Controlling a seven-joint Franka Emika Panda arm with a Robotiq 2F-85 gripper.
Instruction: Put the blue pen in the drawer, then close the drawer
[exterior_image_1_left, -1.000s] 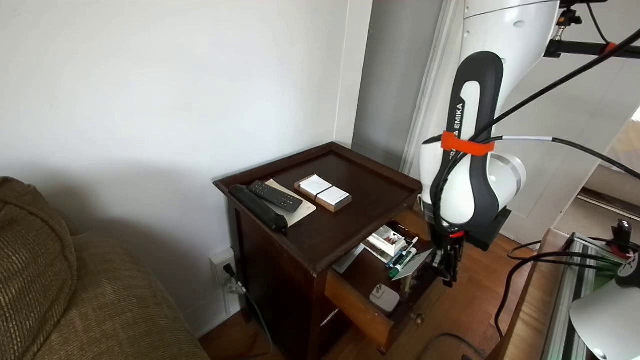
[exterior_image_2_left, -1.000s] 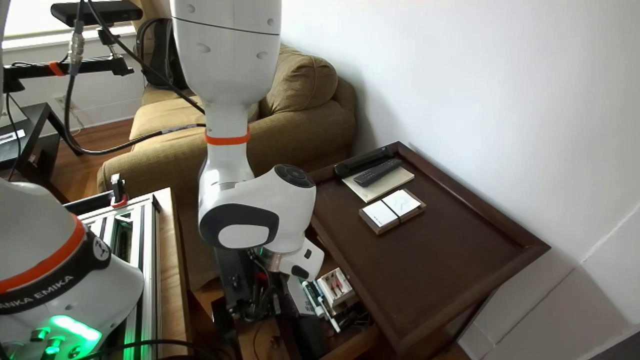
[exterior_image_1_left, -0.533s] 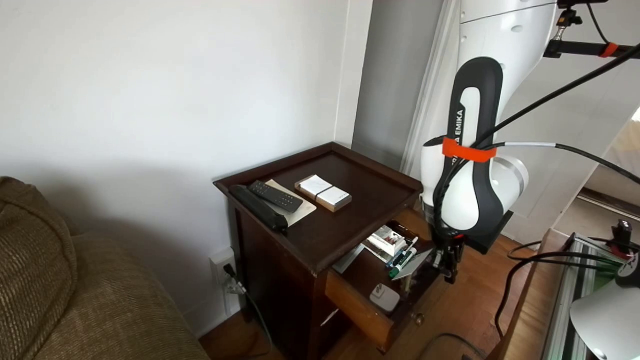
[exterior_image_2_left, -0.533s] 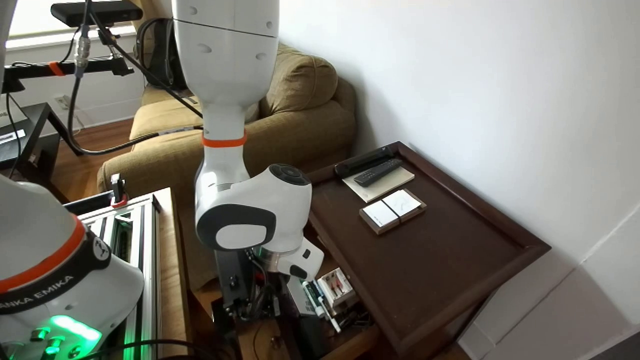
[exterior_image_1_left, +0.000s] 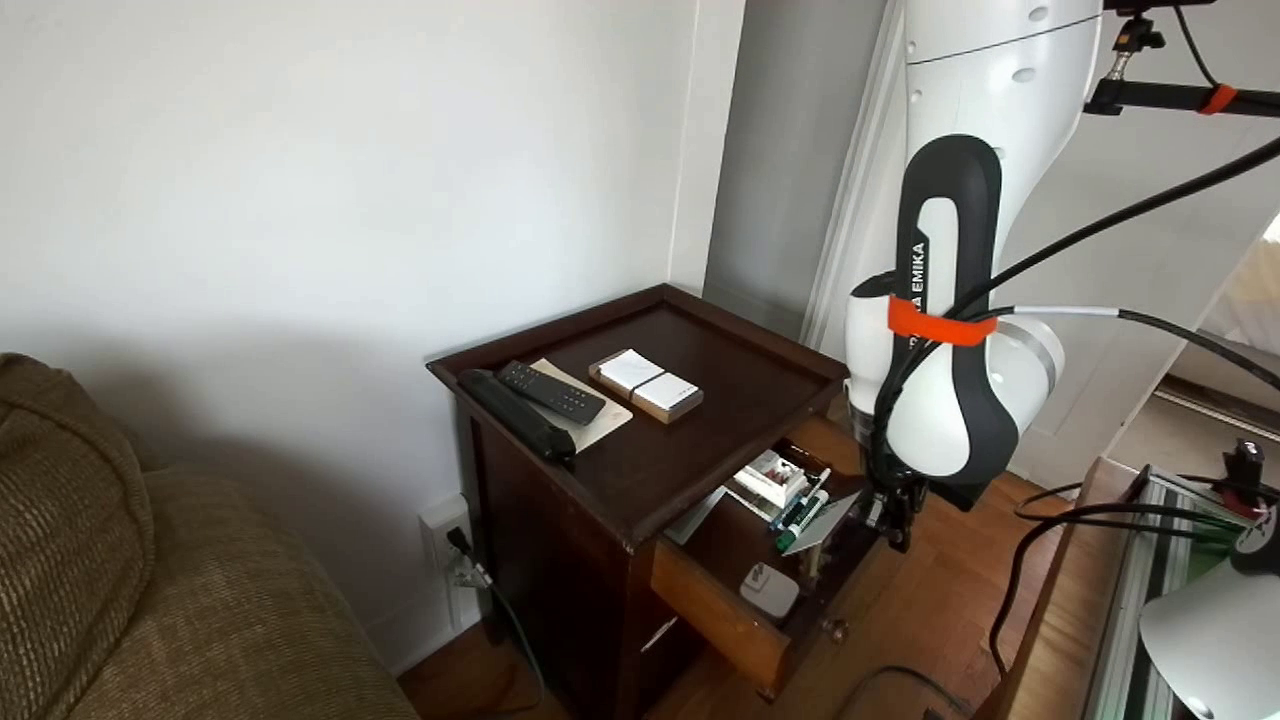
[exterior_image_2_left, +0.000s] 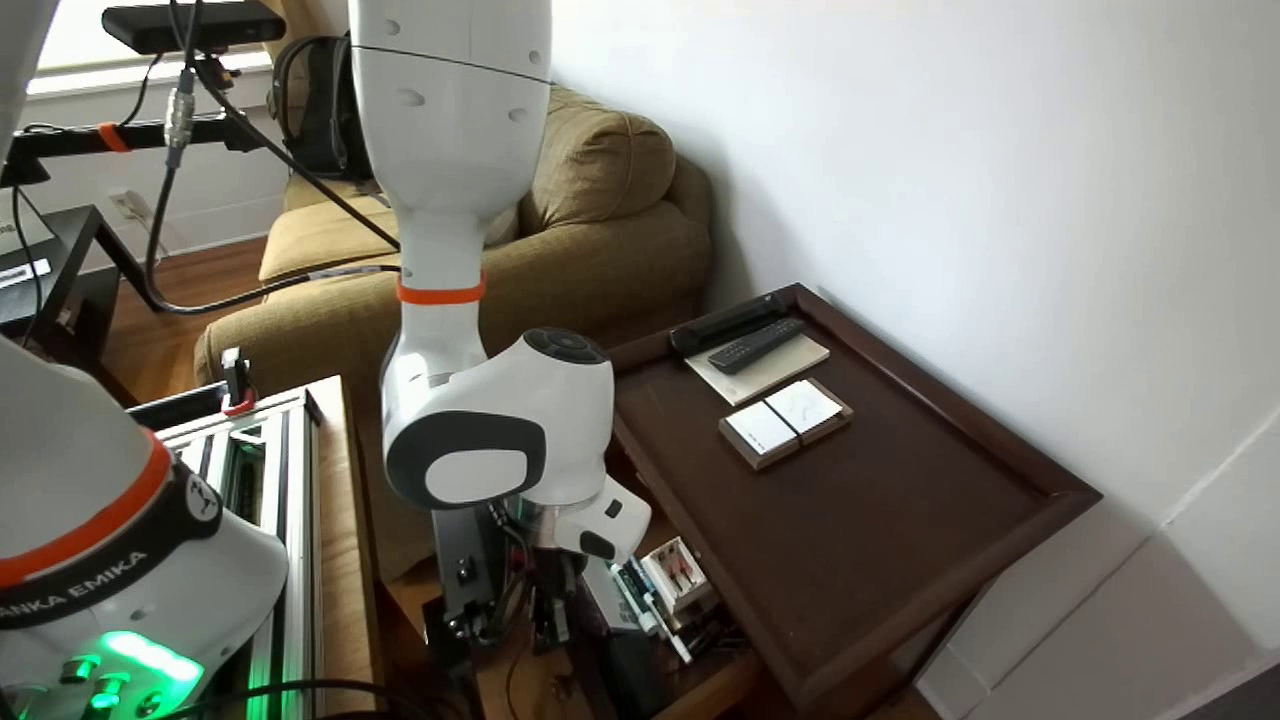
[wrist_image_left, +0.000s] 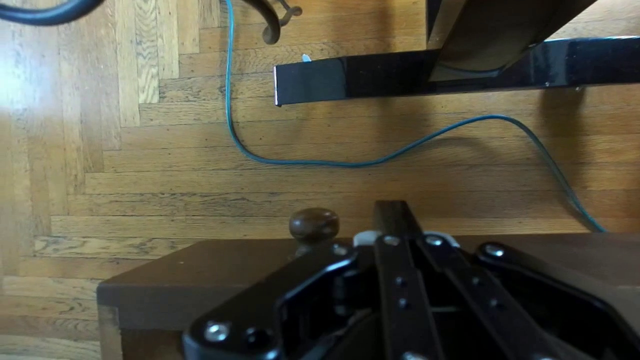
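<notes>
The dark brown wooden drawer (exterior_image_1_left: 720, 625) of the side table stands open; its side rim (exterior_image_2_left: 715, 692) and front (wrist_image_left: 200, 262) also show. Its round knob (exterior_image_1_left: 835, 630) is left of my fingers in the wrist view (wrist_image_left: 314, 225). A blue pen or marker (exterior_image_1_left: 791, 516) lies inside the drawer beside a green-capped marker (exterior_image_1_left: 788, 540); it is partly covered and small. My gripper (exterior_image_1_left: 896, 540) is at the outer side of the drawer front, its fingertips together and nothing seen between them (wrist_image_left: 397, 215). Whether it touches the front is hard to tell.
The table top (exterior_image_1_left: 700, 340) overhangs the drawer and bears a remote (exterior_image_1_left: 552, 392), a black case (exterior_image_1_left: 515, 415) and a banded card stack (exterior_image_1_left: 647, 384). A white charger (exterior_image_1_left: 769, 591) and a tilted card (exterior_image_1_left: 825, 525) lie in the drawer. A cable (wrist_image_left: 320, 163) runs over the floor.
My gripper has moved slightly sideways as the forearm sank. The drawer and its contents have slid a little inward.
</notes>
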